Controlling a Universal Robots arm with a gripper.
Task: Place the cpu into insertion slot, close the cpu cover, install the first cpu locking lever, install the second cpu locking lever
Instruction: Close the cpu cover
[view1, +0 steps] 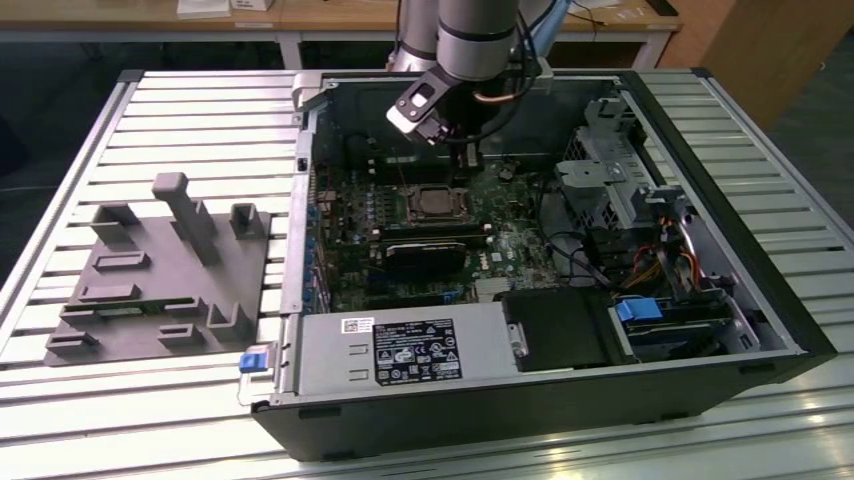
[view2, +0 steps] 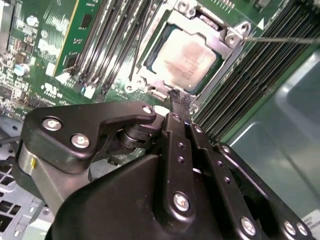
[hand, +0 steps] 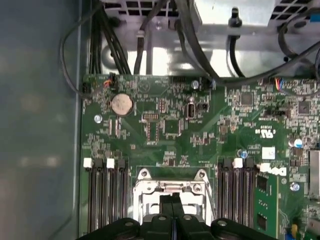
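The cpu (view1: 433, 204) (view2: 186, 59) lies flat in the insertion slot (view2: 136, 86) on the green board, its dull silver top showing. The cpu cover (view2: 231, 42) lies down around it as a silvery frame. From the slot's corner a thin metal lever rod (view2: 280, 39) sticks out over the memory slots. My gripper (view1: 466, 160) (view2: 181, 98) (hand: 172, 199) is shut with nothing between its black fingers. Its tip hovers just off one edge of the slot frame (hand: 150, 187), on the far side in the exterior view.
Black memory slots (view2: 250, 75) flank the socket. A black block (view1: 424, 255) sits just in front of it, with the power supply (view1: 400, 350) nearer still. A drive cage (view1: 607, 185) and cables (hand: 190, 30) crowd the case. A grey fixture (view1: 154, 270) lies outside at the exterior view's left.
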